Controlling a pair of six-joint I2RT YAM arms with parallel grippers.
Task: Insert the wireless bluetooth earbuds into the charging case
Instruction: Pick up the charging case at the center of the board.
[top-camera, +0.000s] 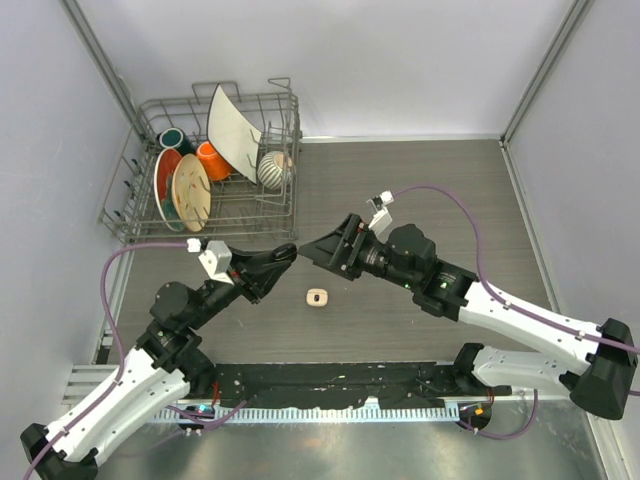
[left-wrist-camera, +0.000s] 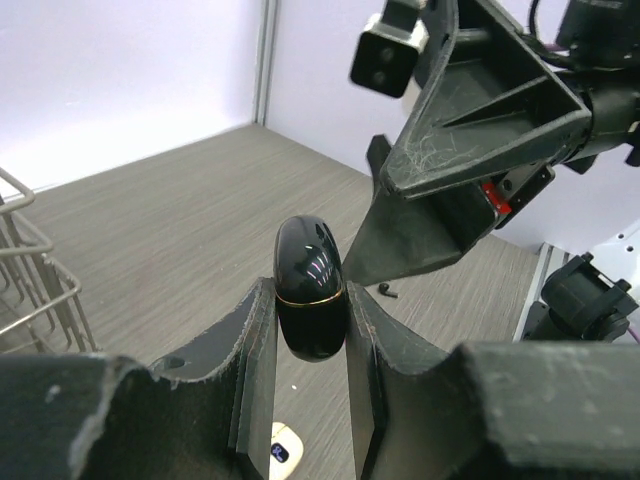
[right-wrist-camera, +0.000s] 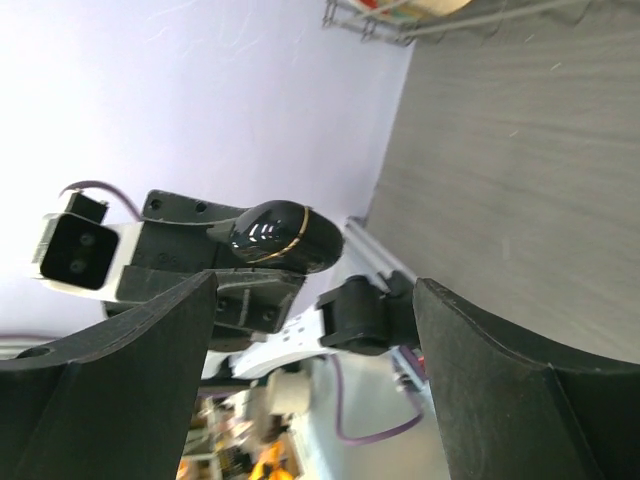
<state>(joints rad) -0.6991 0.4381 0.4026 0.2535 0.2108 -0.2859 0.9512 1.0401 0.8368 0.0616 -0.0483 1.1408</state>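
Observation:
My left gripper (top-camera: 286, 253) (left-wrist-camera: 309, 292) is shut on a glossy black oval charging case (left-wrist-camera: 310, 285) with a gold seam, lid closed, held up off the table. My right gripper (top-camera: 309, 252) (right-wrist-camera: 315, 292) is open and empty, its tips right beside the case (right-wrist-camera: 284, 236), which sits just beyond its jaws. One tiny black earbud (left-wrist-camera: 386, 291) lies on the table below the right gripper's fingers (left-wrist-camera: 400, 245). A cream-white charging case (top-camera: 317, 297) (left-wrist-camera: 279, 450) lies on the table under the grippers. The other earbuds are out of view.
A wire dish rack (top-camera: 205, 215) with plates, cups and a bowl stands at the back left; its edge shows in the left wrist view (left-wrist-camera: 30, 270). Whitish walls enclose the wood-grain table (top-camera: 430, 180).

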